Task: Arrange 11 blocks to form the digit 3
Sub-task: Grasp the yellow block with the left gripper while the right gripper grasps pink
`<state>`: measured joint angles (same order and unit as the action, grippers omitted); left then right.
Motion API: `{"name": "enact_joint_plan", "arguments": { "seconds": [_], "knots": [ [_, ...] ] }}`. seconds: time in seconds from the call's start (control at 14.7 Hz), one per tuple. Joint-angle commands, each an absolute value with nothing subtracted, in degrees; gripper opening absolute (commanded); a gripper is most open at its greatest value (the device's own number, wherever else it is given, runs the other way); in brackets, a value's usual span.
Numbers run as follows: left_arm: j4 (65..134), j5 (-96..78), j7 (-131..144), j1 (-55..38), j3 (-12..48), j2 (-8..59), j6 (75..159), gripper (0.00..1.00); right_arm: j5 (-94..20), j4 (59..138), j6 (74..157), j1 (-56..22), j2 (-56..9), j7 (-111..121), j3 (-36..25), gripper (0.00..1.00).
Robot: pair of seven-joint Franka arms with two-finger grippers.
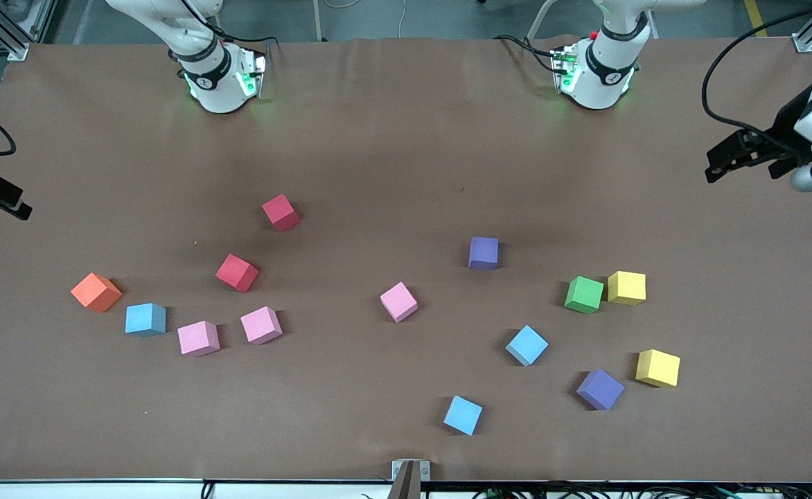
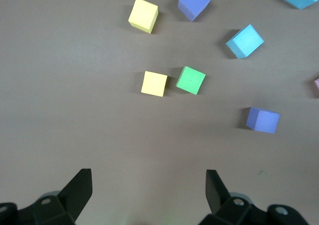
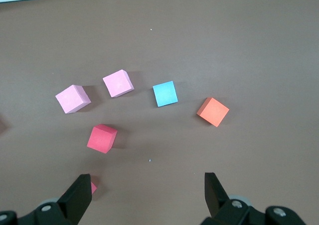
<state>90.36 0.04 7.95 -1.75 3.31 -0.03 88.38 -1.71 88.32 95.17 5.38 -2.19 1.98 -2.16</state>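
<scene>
The blocks lie scattered and apart on the brown table; no figure shows. Toward the right arm's end are two red, two pink and a blue. A third pink lies mid-table. Toward the left arm's end are two purple, green, two yellow and two blue. My left gripper is open and empty, high over that end. My right gripper is open and empty, high over its own end.
An orange cube sits beside the blue block at the right arm's end, and also shows in the right wrist view. The arms' bases stand at the table's back edge.
</scene>
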Motion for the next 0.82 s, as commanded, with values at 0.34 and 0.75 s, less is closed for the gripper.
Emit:
{"name": "enact_joint_plan", "arguments": {
  "seconds": [0.34,0.75],
  "knots": [
    [93.32,0.79,7.29,1.05,3.43,11.59,98.50,1.00,-1.85,90.26,96.32,6.59,-2.89,2.90,-1.41,1.00],
    [107.66,0.97,5.27,1.32,3.34,15.10,118.90,1.00,-1.85,90.26,99.75,5.98,-10.79,2.90,-1.41,1.00]
  ]
}}
